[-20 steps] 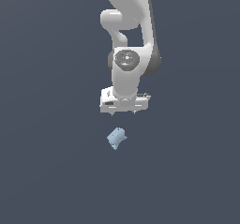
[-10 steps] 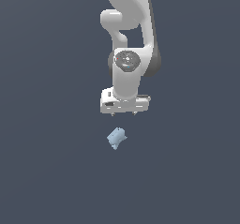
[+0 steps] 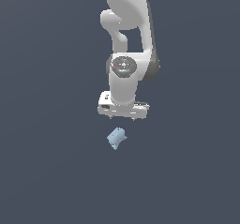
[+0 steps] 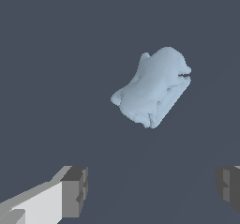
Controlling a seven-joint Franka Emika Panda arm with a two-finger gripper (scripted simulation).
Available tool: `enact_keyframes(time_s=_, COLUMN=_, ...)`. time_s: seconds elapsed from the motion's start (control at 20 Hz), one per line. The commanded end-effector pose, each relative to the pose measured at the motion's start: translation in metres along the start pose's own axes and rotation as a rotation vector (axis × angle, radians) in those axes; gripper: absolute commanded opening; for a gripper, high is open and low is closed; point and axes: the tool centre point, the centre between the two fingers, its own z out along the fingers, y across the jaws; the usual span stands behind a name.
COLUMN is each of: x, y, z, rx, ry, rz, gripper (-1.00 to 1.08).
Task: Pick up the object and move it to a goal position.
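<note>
The object [image 3: 116,138] is a small pale light-blue lumpy thing lying on the dark grey floor, just in front of the white arm in the exterior view. It also shows in the wrist view [image 4: 152,88], whole and unobstructed. My gripper [image 3: 123,117] hangs above and slightly behind it, apart from it. In the wrist view the two grey fingertips [image 4: 75,191] stand wide apart with nothing between them, so the gripper [image 4: 152,188] is open and empty.
The white arm [image 3: 126,54] rises behind the gripper. Flat dark grey floor [image 3: 51,162] lies all around the object.
The gripper has shifted slightly toward the exterior view's left and a little lower. The object has not moved.
</note>
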Motion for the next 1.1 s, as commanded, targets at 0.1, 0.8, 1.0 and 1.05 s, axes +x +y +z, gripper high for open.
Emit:
enact_keyframes(time_s=0.1, x=0.013, y=0.004, z=0.006, rx=0.006, ry=0.010, rz=0.132, gripper=1.00)
enact_keyframes(time_s=0.8, x=0.050, y=0.016, z=0.024, rx=0.023, ry=0.041, rz=0.522, gripper=1.00)
enact_keyframes(time_s=1.0, x=0.056, y=0.018, z=0.027, rx=0.025, ry=0.047, rz=0.584, gripper=1.00)
enact_keyframes(time_s=1.05, x=0.057, y=0.019, z=0.028, rx=0.026, ry=0.048, rz=0.596, gripper=1.00)
